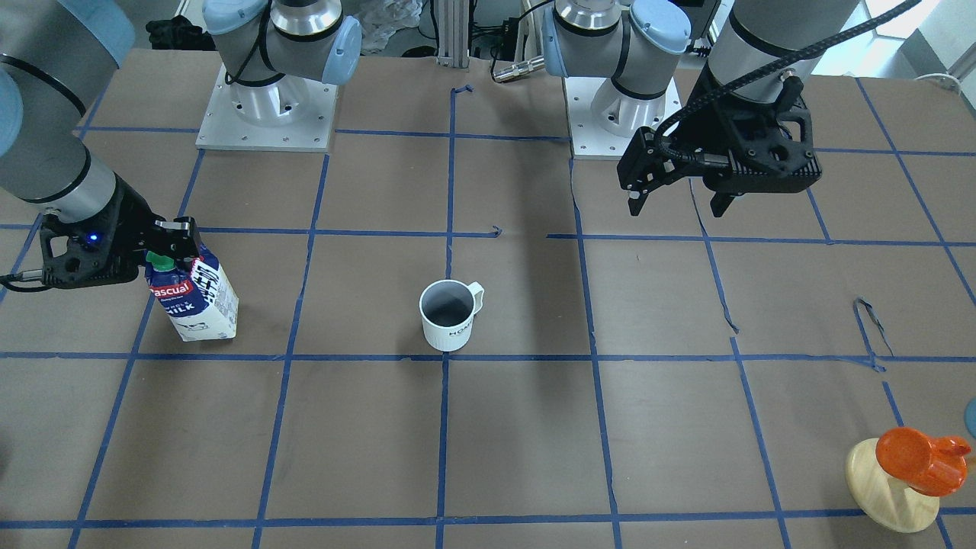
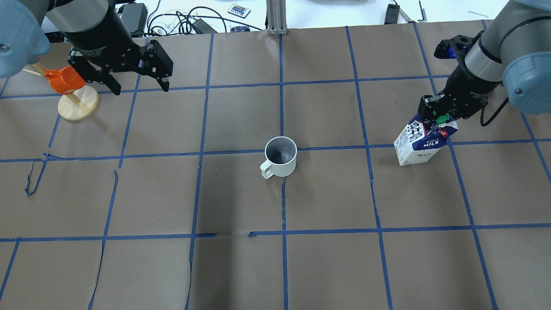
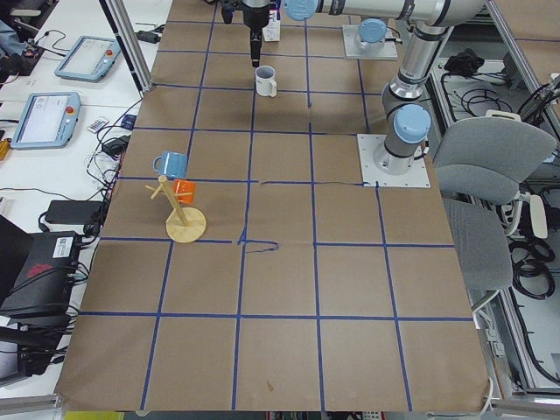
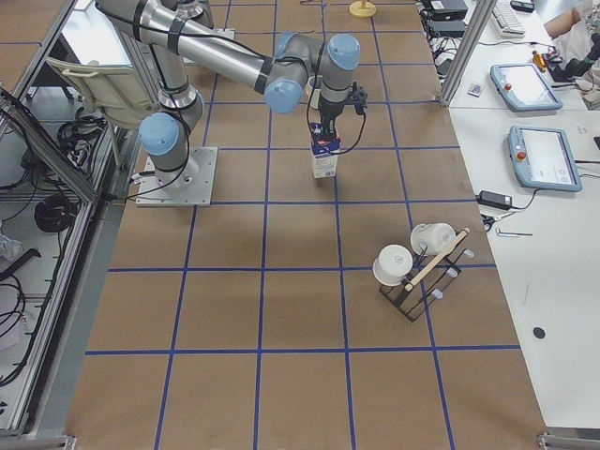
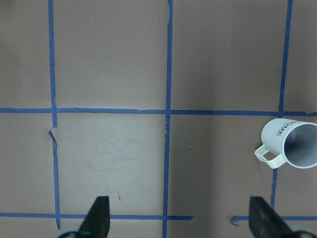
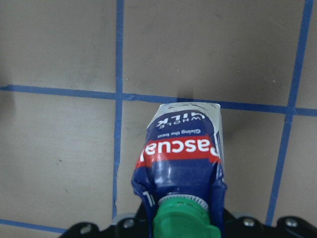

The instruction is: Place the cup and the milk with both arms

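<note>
Two end effectors are in different states. The right end effector (image 2: pixel 437 115) is closed on the gable top of the milk carton (image 2: pixel 418 145), just beside its green cap (image 6: pixel 184 220). The carton leans, its base low at the bench (image 2: pixel 327 267); I cannot tell if it rests flat. The left end effector (image 1: pixel 679 202) hangs above the bench with jaws wide apart and nothing between them.

Read in the overhead view, with 12 o'clock away from the robot, the white mug (image 2: pixel 281 156) stands upright at the middle of the bench, on a crossing of blue tape lines (image 2: pixel 331 148), with its handle toward 7 o'clock. The carton is at 3 o'clock from it, well apart. The left end effector is at 10 o'clock, well away from a wooden mug stand (image 2: pixel 79 107) with an orange mug (image 2: pixel 62 81).

In my judgement the mug looks placed, as no arm is at it, though it may equally wait for pickup. The milk is only gripped. Setting it upright at its place and releasing it is left.
</note>
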